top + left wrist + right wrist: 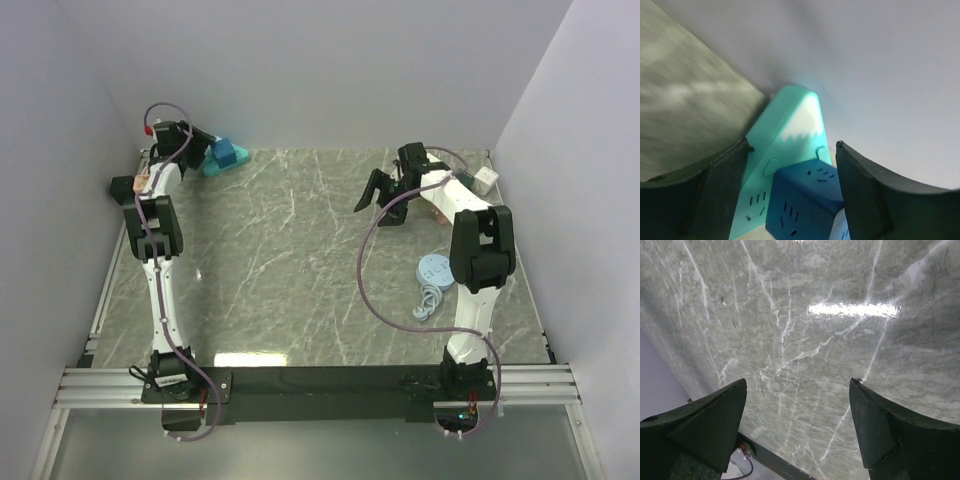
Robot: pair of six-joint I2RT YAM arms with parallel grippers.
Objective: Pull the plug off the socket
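A teal socket strip (pixel 790 125) with a blue cube plug (pixel 805 192) seated on it sits in the table's far left corner, against the back wall; both show in the top view, the strip (pixel 213 167) and the plug (pixel 229 152). My left gripper (pixel 205 148) straddles them (pixel 792 145): the left finger lies against the strip's edge, the right finger against the blue cube. A white part shows just under the cube. My right gripper (pixel 372 213) is open and empty above bare marble (pixel 797 382), far from the socket.
A white cube (pixel 485 180) and a pinkish object (pixel 438 213) lie at the far right behind the right arm. A blue-grey disc (pixel 436 269) with a coiled cord (pixel 427 303) lies near the right arm. Walls close the left, back and right sides.
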